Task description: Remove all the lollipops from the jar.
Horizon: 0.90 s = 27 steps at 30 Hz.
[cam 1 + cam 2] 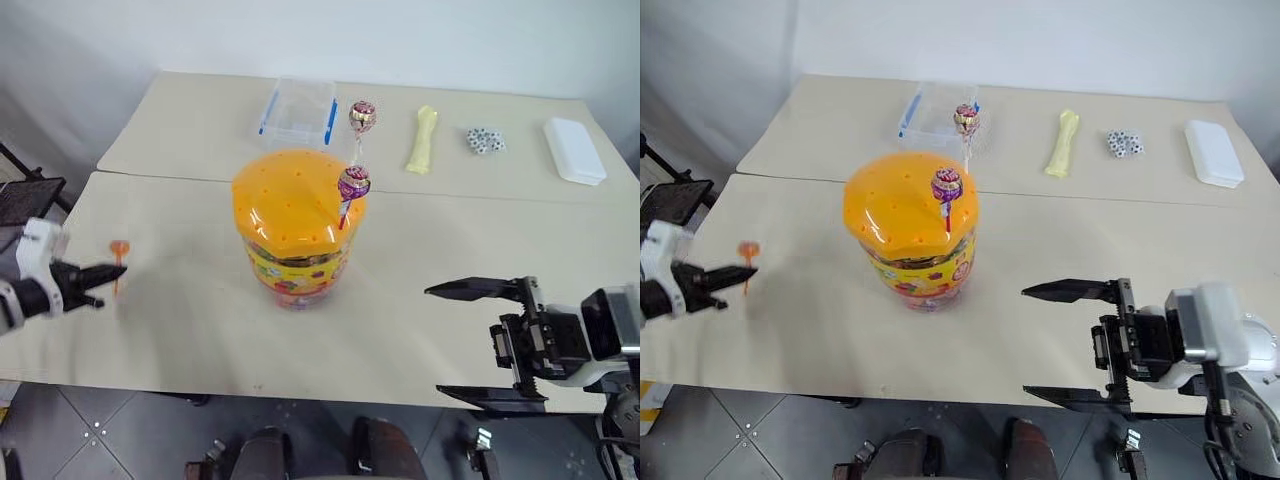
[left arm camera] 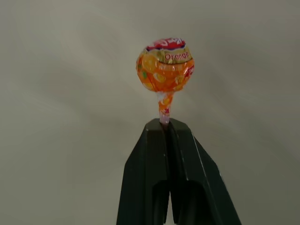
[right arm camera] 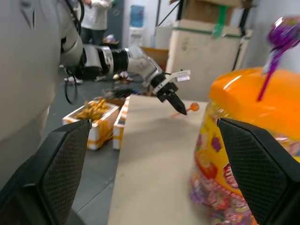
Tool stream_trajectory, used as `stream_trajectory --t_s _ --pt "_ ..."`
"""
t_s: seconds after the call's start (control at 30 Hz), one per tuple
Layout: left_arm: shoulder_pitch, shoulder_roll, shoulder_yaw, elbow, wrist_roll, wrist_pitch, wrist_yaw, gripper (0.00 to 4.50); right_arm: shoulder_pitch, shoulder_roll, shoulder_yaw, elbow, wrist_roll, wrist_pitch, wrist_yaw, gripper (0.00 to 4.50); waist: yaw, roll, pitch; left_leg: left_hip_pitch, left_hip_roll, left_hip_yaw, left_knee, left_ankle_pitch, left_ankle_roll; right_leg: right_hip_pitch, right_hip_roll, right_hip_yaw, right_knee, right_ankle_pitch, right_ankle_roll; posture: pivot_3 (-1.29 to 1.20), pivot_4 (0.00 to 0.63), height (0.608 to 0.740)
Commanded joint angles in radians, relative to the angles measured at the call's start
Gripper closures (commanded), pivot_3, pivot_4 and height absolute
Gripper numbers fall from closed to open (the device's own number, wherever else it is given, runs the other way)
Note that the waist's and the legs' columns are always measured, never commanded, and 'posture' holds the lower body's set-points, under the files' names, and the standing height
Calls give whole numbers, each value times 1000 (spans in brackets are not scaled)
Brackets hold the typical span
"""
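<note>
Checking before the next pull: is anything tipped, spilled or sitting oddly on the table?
Nothing stands out. The jar stands upright with two lollipops still stuck in its lid, and the left gripper holds the orange lollipop cleanly by its stick.

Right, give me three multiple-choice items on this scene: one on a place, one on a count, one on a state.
1. Where is the clear plastic jar with the domed orange lid?
A. mid-table, in front of the clear box with blue clips
B. on the floor
C. inside the box

2. How many lollipops stand in the lid's holes?
A. none
B. two
C. five

3. What state is the left claw in?
A. wide open
B. shut, empty
C. shut on the stick of the orange-wrapped lollipop

Answers: 1 A, the jar stands on the table nearer than the box. 2 B, two purple-wrapped lollipops rise from it. 3 C, the fingers pinch its stick.
</note>
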Motion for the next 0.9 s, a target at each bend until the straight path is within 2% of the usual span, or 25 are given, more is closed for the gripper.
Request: stream_trajectory --t_s 0.03,0.1,0.23,0.33,0.4,0.5,0.6,0.7,0.77,0.9 --pt "90 26 83 -154 -23 87 18 4265 11 5 0 15 -28 -19 19 0 -1 0 0 0 0 0 0 0 0 0 0 0 0 0 0 0 150 740" --pt "141 27 105 -213 -19 94 11 3878 13 17 4 33 -42 -23 17 0 -5 1 0 1 0 -2 0 0 0 0 0 2 0 0 0 0 150 740" --pt "200 37 115 -252 -14 69 -39 2703 -6 56 1 51 -37 -29 -6 0 -5 1 0 2 1 -3 0 0 0 -1 0 2 1 -1 -1 0 150 740" --pt "265 79 151 -233 -4 -46 -184 1764 -88 101 2 67 -4 -4 -97 0 -13 1 0 3 1 -1 -1 -1 -1 -2 0 2 2 -1 -2 0 150 740" --pt "235 81 194 -166 -6 -139 -220 1166 -149 107 -2 54 56 62 -204 0 -16 2 1 3 2 0 -1 -1 -1 -3 0 2 2 -1 -3 0 150 740" --pt "158 16 284 -149 -134 -219 -338 1166 -245 85 37 56 46 171 -358 0 -18 2 1 3 3 1 -1 -1 -2 -4 0 1 4 -3 -5 0 150 740" --pt "74 -63 317 -182 -214 -261 -341 1166 -322 99 78 72 51 229 -423 0 -14 3 1 2 3 2 -1 -1 -3 -4 0 0 5 -3 -5 0 150 740" --pt "37 -159 320 -311 -366 -171 -304 603 -433 158 178 107 -24 249 -484 0 -21 3 1 2 3 5 -1 -1 -3 -4 0 0 5 -3 -5 0 150 740" --pt "31 -212 315 -392 -449 -122 -266 36 -498 189 240 132 -90 248 -496 0 -30 3 1 2 3 6 0 -1 -3 -4 0 0 6 -3 -5 0 150 740" --pt "29 -246 300 -485 -531 -65 -206 36 -626 257 304 182 -134 293 -559 0 -42 3 1 2 3 4 0 -1 -3 -5 0 0 7 -3 -5 0 150 740"
